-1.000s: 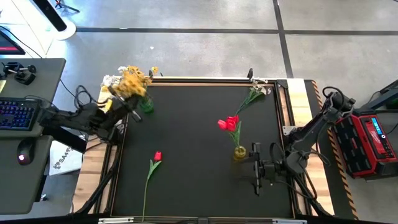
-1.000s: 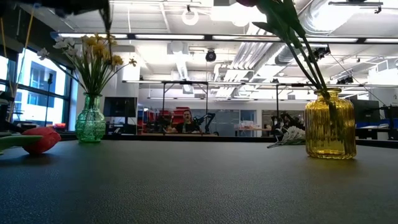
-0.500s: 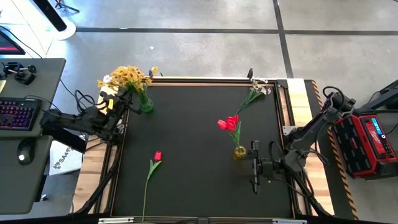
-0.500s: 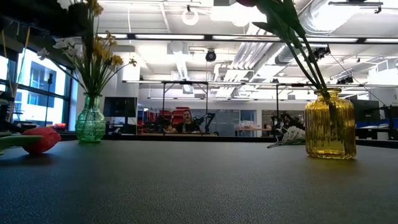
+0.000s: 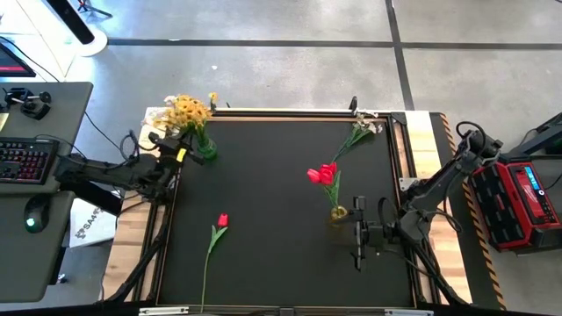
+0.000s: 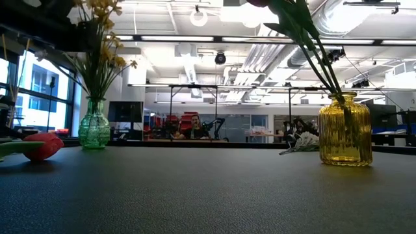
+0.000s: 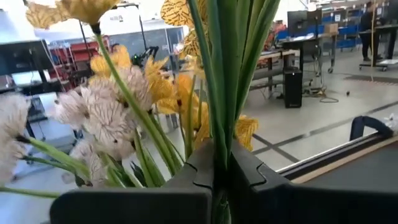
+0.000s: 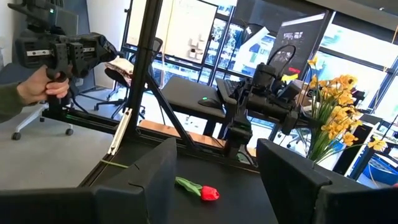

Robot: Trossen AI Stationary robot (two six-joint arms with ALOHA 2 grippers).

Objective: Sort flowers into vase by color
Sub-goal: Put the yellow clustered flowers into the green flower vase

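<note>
A green glass vase (image 5: 205,149) (image 6: 95,125) stands at the table's far left corner, and yellow flowers (image 5: 188,110) (image 6: 99,39) rise from it. My left gripper (image 5: 173,149) (image 7: 217,177) is beside it, shut on green stems. White blossoms (image 7: 99,112) show close by. A yellow vase (image 5: 338,213) (image 6: 344,130) holds red tulips (image 5: 323,173) by their stems. One red tulip (image 5: 216,232) (image 8: 200,190) lies flat on the mat. A white sprig (image 5: 358,132) lies at the far right corner. My right gripper (image 5: 359,235) (image 8: 214,180) is open beside the yellow vase. My left gripper pinches several green stems (image 7: 219,134) of the yellow flowers between its two fingers (image 7: 252,177), below the blossoms. It comes roughly level from the table's left side, across the stems. The stems stand about upright, their lower ends toward the green vase's mouth.
The black mat (image 5: 272,254) has a raised frame (image 5: 290,112) around it. A desk with keyboard (image 5: 22,158) stands left of the table and a red box (image 5: 518,197) right of it. A person's hand holds a device (image 8: 46,74) beyond the table.
My left gripper has drawn a little toward the table's left edge, staying shut on the stems. The yellow bunch has come down toward the green vase, its heads now showing at the top of the low view.
</note>
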